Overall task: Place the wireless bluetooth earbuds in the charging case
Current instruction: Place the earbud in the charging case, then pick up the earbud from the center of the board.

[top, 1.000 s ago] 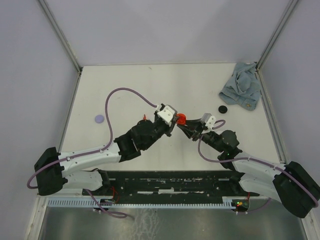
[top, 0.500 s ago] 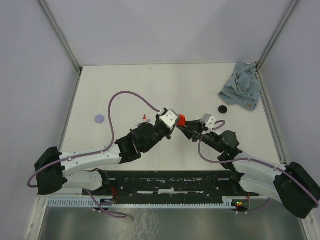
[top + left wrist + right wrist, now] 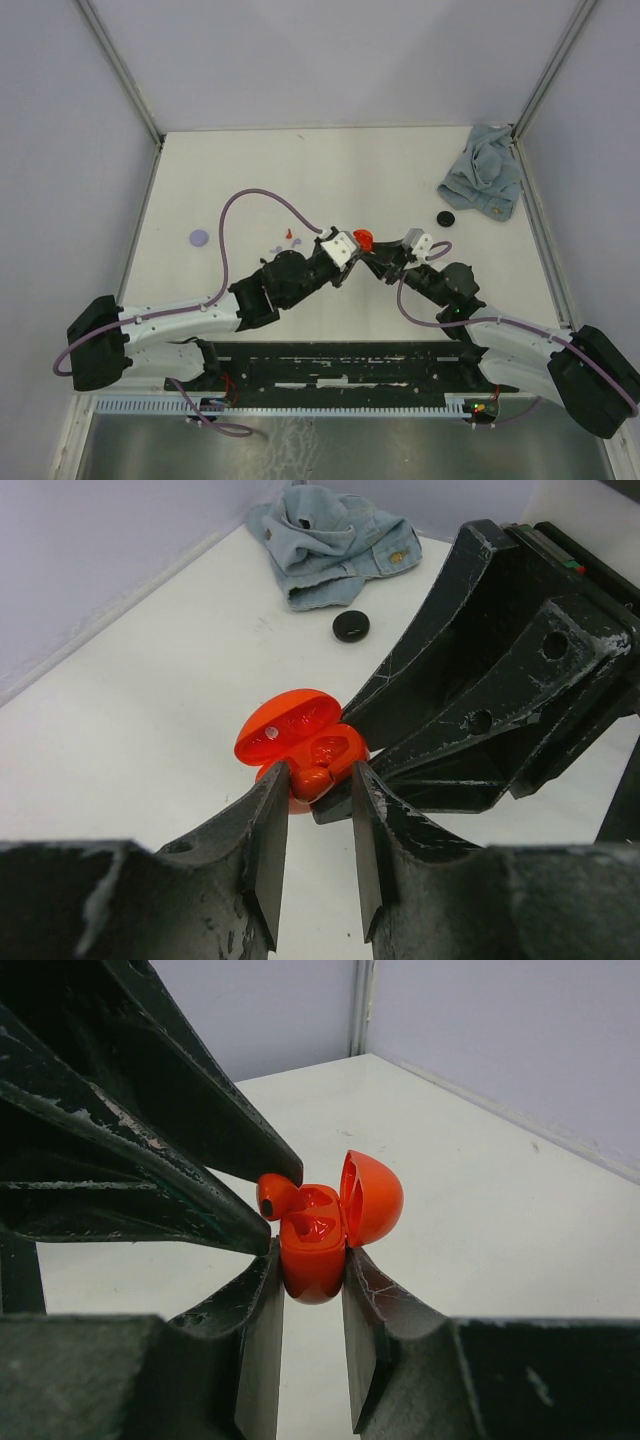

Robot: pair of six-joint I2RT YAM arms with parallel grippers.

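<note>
My right gripper (image 3: 312,1254) is shut on the body of the red charging case (image 3: 312,1245), holding it above the table with its lid (image 3: 372,1197) open. My left gripper (image 3: 315,777) is opening around a red earbud (image 3: 312,781), letting it go at the case's open cavity (image 3: 332,748). The earbud (image 3: 274,1198) touches the case's rim in the right wrist view. In the top view both grippers meet at the case (image 3: 362,238) mid-table: left gripper (image 3: 345,250), right gripper (image 3: 378,256). A tiny red piece (image 3: 292,233) and a lilac piece (image 3: 278,247) lie on the table behind the left arm.
A crumpled blue cloth (image 3: 485,180) lies at the back right, with a black round disc (image 3: 445,218) beside it. A lilac round disc (image 3: 199,238) lies at the left. The black disc (image 3: 351,626) and cloth (image 3: 330,535) also show in the left wrist view.
My left arm has shifted a little nearer, closing the earbud on the case. The small pieces on the table behind it now show. The right gripper has barely moved.
</note>
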